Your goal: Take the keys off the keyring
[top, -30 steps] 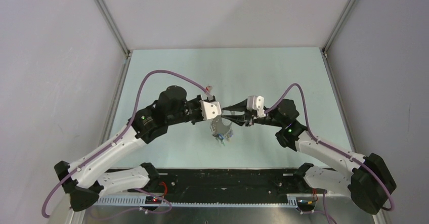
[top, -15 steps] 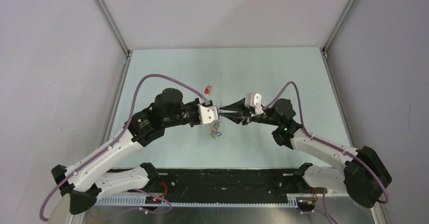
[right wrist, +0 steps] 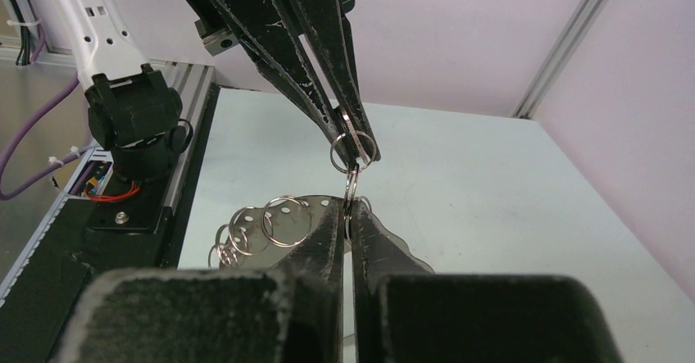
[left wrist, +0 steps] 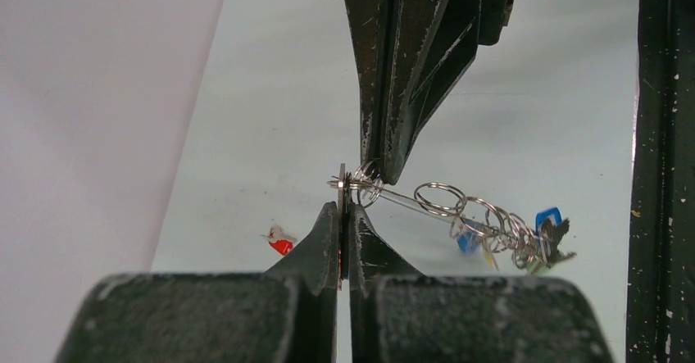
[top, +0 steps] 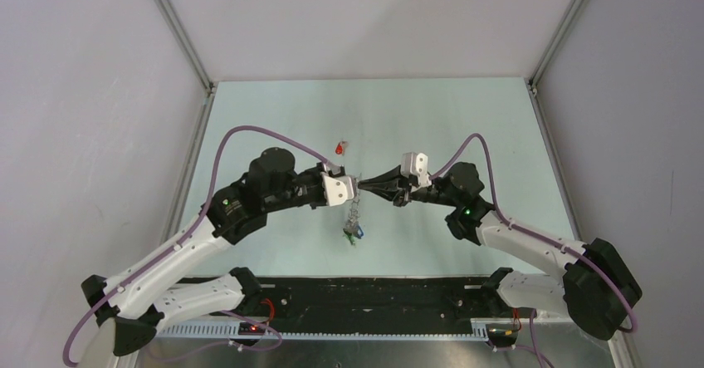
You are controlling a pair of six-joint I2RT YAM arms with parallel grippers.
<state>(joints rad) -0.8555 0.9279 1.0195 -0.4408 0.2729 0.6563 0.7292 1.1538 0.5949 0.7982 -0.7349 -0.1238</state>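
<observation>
The keyring (right wrist: 299,215) is a flat grey oval with holes along its rim, held up above the table between the two grippers. My right gripper (right wrist: 351,206) is shut on its top rim, where a small split ring sits. My left gripper (left wrist: 342,207) is shut on a linked small split ring (right wrist: 354,148) of a key, tip to tip with the right fingers (left wrist: 385,146). More rings and keys (left wrist: 524,236) with blue tags trail off the keyring. In the top view the keyring (top: 355,214) hangs below both grippers with keys (top: 354,235) at its bottom. One red-tagged key (top: 340,147) lies loose on the table.
The loose red key also shows in the left wrist view (left wrist: 280,242). A black rail (top: 365,293) with the arm bases runs along the near edge. Grey walls and metal frame posts (top: 178,27) enclose the pale green table (top: 465,119).
Both grippers have shifted slightly left and the right one has closed, tip to tip with the left. The keyring has turned from face-on to edge-on and now hangs lower with the keys bunched beneath.
</observation>
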